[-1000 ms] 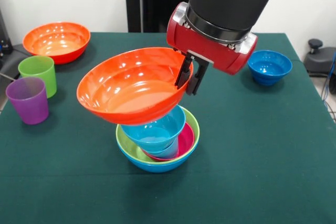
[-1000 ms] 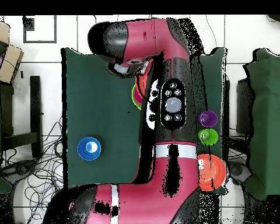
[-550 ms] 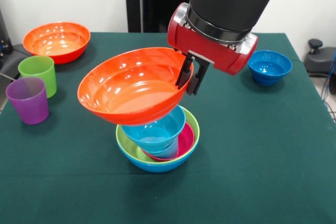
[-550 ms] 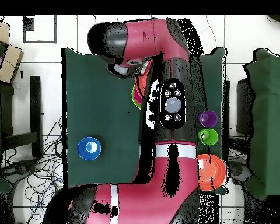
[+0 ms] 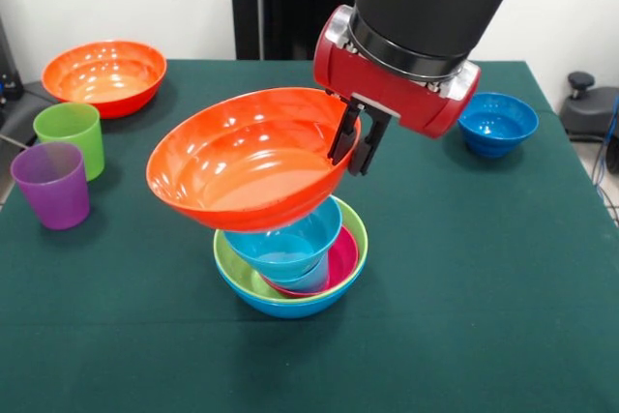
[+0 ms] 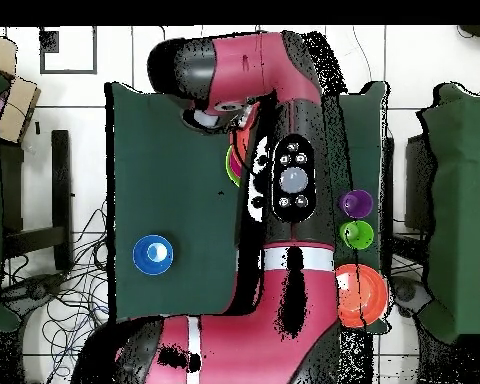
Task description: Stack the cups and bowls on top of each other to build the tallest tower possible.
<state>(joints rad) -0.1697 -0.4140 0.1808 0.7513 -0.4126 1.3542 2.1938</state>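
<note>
You have the gripper (image 5: 356, 142) clamped on the rim of one large orange bowl (image 5: 247, 159), one finger inside the rim and one outside; the bowl hangs tilted, its open face leaning toward the camera in the front view, directly over the tower (image 5: 290, 263); its underside looks to sit on or just above the cyan bowl (image 5: 287, 238), and you cannot tell from here whether they touch

The tower stands near the middle of the green table (image 5: 464, 287); a large blue bowl at the base holds the lime green bowl (image 5: 234, 272), then a magenta bowl (image 5: 338, 260), with the cyan one leaning on top; that uneven nest is what you are setting down on

This reads as the placing step: the bowl is carried and positioned, not yet let go; judging from the tilt, the next move calls for levelling it and lowering it until it seats on the stack before you open the fingers; released at this angle, it may slide off toward its low side

Still loose: the second orange bowl (image 5: 103, 75) at the far corner, the green cup (image 5: 71, 136) and purple cup (image 5: 50, 183) side by side near it, and the dark blue bowl (image 5: 497, 123) on the other side; in the overhead view the arm hides most of the tower
</note>
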